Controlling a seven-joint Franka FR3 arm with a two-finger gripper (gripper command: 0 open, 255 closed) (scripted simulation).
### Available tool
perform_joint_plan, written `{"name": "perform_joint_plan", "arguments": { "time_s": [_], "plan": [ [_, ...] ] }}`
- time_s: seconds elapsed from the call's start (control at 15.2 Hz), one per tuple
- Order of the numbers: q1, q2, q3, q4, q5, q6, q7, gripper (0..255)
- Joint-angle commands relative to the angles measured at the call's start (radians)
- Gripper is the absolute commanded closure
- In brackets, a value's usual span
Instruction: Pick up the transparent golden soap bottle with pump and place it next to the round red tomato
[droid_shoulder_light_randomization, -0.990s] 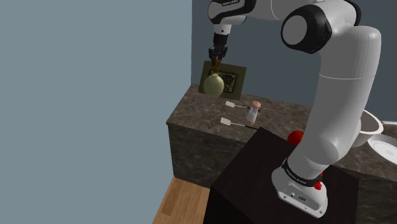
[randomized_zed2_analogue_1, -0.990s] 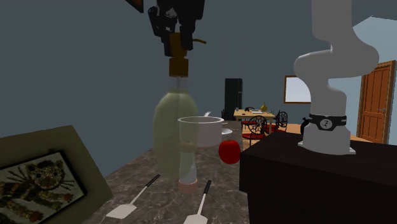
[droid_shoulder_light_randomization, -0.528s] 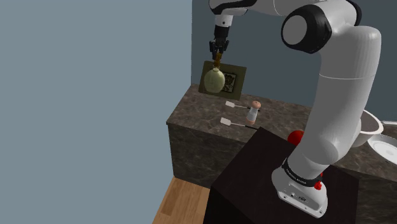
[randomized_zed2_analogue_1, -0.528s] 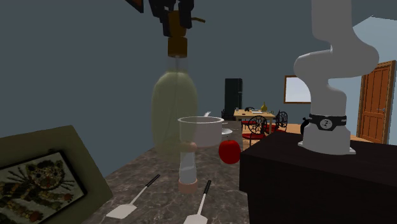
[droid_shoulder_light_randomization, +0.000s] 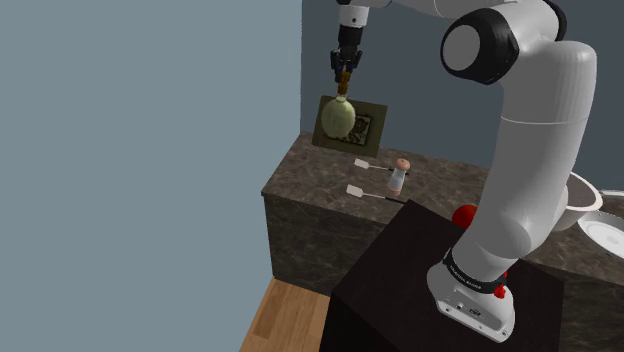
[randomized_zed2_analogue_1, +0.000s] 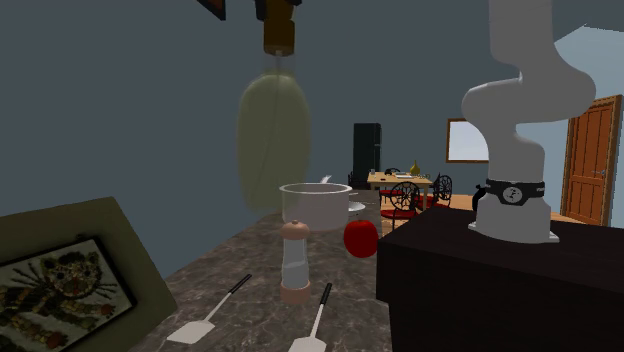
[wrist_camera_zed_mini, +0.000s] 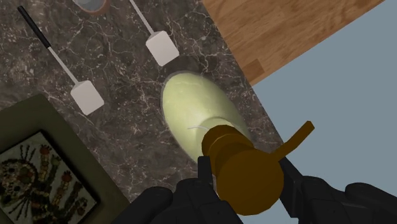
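Soap bottle (wrist_camera_zed_mini: 194, 114) hangs by its brown pump (wrist_camera_zed_mini: 248, 175), clamped between the jaws.

Below my gripper (wrist_camera_zed_mini: 242, 175), a white spatula (wrist_camera_zed_mini: 161, 48) and another spatula (wrist_camera_zed_mini: 86, 98) lie on the marbled counter (wrist_camera_zed_mini: 127, 137) beside a framed picture (wrist_camera_zed_mini: 38, 175).

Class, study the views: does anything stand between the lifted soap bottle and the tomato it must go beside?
Yes. A small shaker stands on the counter between the soap bottle, held by the tool, and the tomato; two spatulas lie flat there too. The bottle hangs higher than all three.
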Motion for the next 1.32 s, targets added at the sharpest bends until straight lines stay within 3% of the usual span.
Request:
{"name": "perform_joint_plan", "arguments": {
  "time_s": [0.0,0.4,0.79,1.25],
  "plan": [
    [-0.001,0.004,0.0,0.036,0.001,-0.031,0.005,255],
    [-0.013,0.032,0.0,0.154,0.007,-0.121,0.011,255],
    [-0.022,-0.205,-0.033,-0.176,-0.047,-0.03,-0.06,255],
    [-0.061,-0.421,-0.074,-0.43,-0.112,0.011,-0.14,255]
  ]
}}
